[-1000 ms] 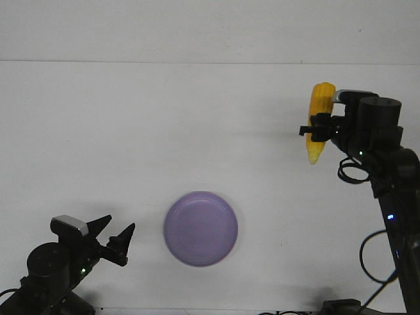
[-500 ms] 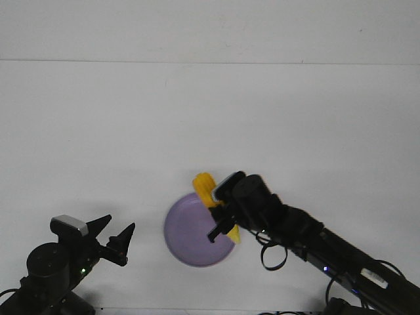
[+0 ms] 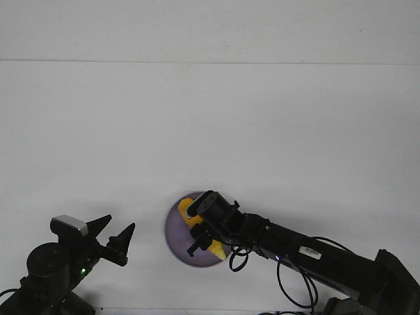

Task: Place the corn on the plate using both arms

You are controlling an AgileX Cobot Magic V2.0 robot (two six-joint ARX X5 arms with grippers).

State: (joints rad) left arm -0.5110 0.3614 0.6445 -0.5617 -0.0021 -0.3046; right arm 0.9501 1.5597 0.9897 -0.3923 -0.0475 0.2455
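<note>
The lavender plate (image 3: 174,237) lies on the white table near the front, left of centre. My right arm reaches in from the lower right and its gripper (image 3: 199,237) is over the plate, shut on the yellow-orange corn (image 3: 188,214). The corn lies low over the plate's middle, its thick end showing at the far side and its paler tip (image 3: 217,250) at the near right. The wrist hides the corn's middle. I cannot tell whether the corn touches the plate. My left gripper (image 3: 116,235) is open and empty, left of the plate and apart from it.
The white table (image 3: 210,131) stretches back to a pale wall. My right arm's links and black cables (image 3: 295,262) lie across the front right. My left arm's base (image 3: 49,269) sits at the front left corner.
My right gripper has carried the corn from the far right down onto the plate's middle, moving left and lower over the last half second. The left arm has not moved.
</note>
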